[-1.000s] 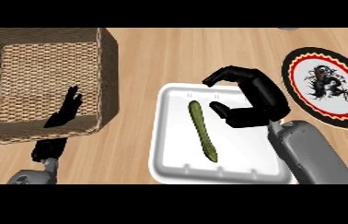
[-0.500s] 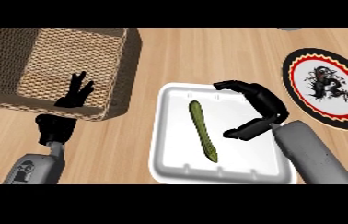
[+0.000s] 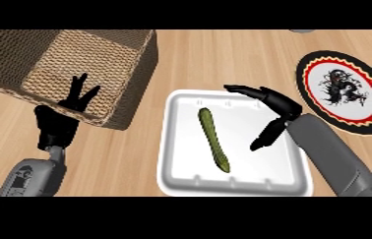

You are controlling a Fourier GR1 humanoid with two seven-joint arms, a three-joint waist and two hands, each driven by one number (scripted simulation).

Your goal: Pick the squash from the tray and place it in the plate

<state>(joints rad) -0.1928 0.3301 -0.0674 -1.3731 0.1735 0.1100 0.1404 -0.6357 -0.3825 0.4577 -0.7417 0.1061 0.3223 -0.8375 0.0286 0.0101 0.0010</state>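
Observation:
A long thin green squash [image 3: 214, 140] lies lengthwise in the middle of the white tray [image 3: 181, 169]. My right hand [image 3: 274, 108] hovers over the tray's right half, open, fingers stretched left above the squash's far end and thumb pointing down; it does not touch the squash. The round plate [image 3: 318, 73], black-rimmed with a red ring and a dark figure on white, lies at the right edge, partly cut off. My left hand [image 3: 56, 122] is open at the left, its fingers reaching over the basket's near rim.
A large woven wicker basket [image 3: 116, 61] stands at the upper left, close to the tray's left corner. Light wooden counter shows between tray and plate. A small grey object [image 3: 303, 31] peeks in at the top right.
My right hand has opened wider beside the squash. The basket has moved right and turned, with my left hand at its rim. The squash has not moved.

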